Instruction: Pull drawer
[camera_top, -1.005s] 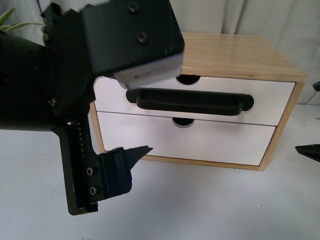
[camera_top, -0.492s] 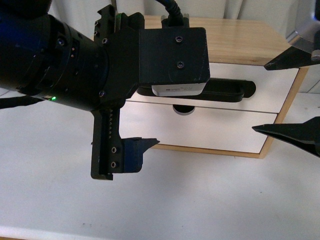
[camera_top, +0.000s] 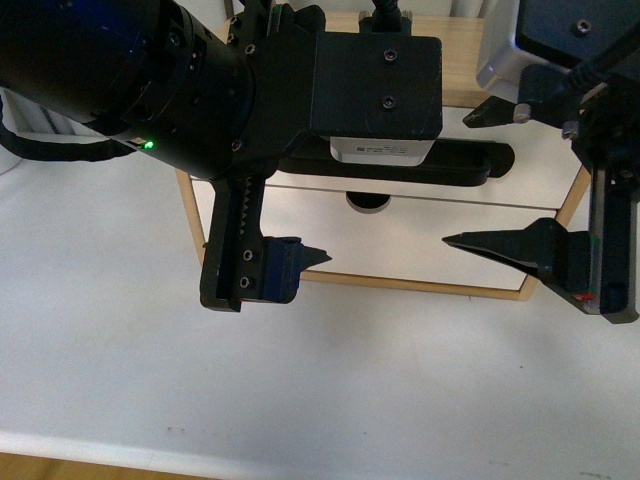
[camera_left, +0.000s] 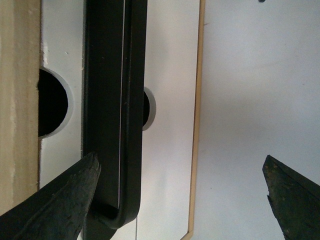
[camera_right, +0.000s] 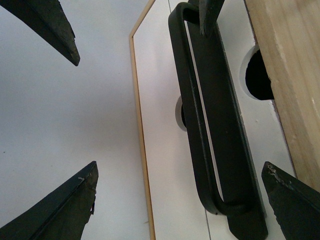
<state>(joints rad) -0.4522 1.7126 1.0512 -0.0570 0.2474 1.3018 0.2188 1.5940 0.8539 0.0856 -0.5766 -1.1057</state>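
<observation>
The drawer (camera_top: 545, 160) is the upper of two white fronts in a light wood cabinet (camera_top: 462, 40), and it looks flush with the lower front. Its long black bar handle (camera_top: 470, 165) is half hidden by my left arm. My left gripper (camera_left: 181, 162) is open, and one end of the handle (camera_left: 127, 100) lies between its fingers, close to one fingertip (camera_left: 90, 167). My right gripper (camera_top: 458, 180) is open too. The other end of the handle (camera_right: 200, 125) sits inside the right gripper (camera_right: 179, 170), touching neither finger. The drawer's semicircular notch (camera_right: 257, 75) shows beside the wood top.
The plain lower drawer front (camera_top: 440, 245) has a notch (camera_top: 368, 202) of its own. The cabinet stands on a white table (camera_top: 330, 380). My left arm's bulky black body (camera_top: 150, 80) hides the cabinet's left half. A left finger (camera_right: 55, 25) reaches into the right wrist view.
The left arm has risen and moved closer to the cabinet front. The right gripper has come in from the right edge to the handle's right end. Both stay open.
</observation>
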